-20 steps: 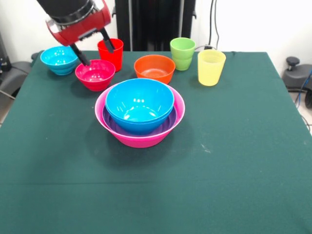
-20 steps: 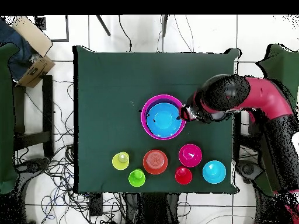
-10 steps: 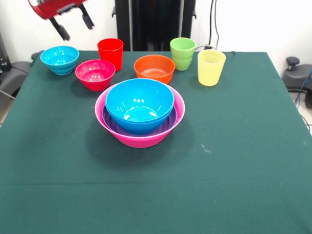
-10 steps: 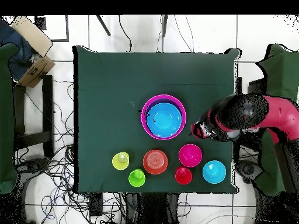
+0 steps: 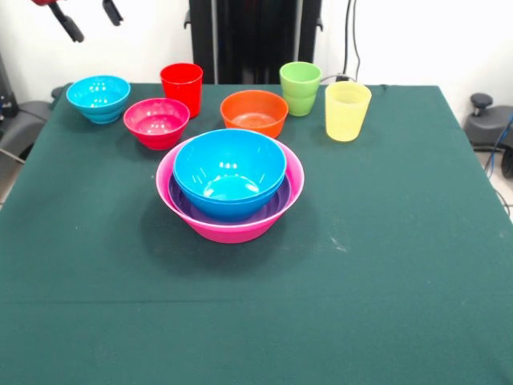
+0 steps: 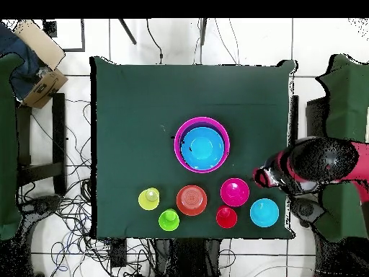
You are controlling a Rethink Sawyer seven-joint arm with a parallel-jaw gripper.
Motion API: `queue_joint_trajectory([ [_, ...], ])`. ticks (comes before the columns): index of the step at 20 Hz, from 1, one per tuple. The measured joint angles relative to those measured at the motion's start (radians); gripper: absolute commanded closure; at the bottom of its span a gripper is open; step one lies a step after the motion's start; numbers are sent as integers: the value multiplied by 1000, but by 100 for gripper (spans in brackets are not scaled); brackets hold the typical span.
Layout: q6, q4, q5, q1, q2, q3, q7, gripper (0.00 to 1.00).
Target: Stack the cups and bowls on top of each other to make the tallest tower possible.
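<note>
At table centre the tower (image 5: 230,188) has a glossy blue plastic bowl (image 5: 229,173) nested in purple and pink so it stands steady, gripper (image 5: 90,18) parted, empty, high far-left.

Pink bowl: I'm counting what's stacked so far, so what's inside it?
The pink bowl holds a purple bowl with a blue bowl nested on top; anything beneath the blue bowl is hidden.

Lower half of the front view is bare green table (image 5: 377,305). The nested bowls (image 5: 230,186) fill the centre; small bowls and cups (image 5: 347,111) crowd the top edge.
</note>
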Motion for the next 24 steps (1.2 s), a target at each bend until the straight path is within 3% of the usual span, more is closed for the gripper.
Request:
queue_joint_trajectory([
  [10,-89,79,-6,-77,0,23,0,0],
  [24,-115,137,-16,-78,-3,34,0,0],
])
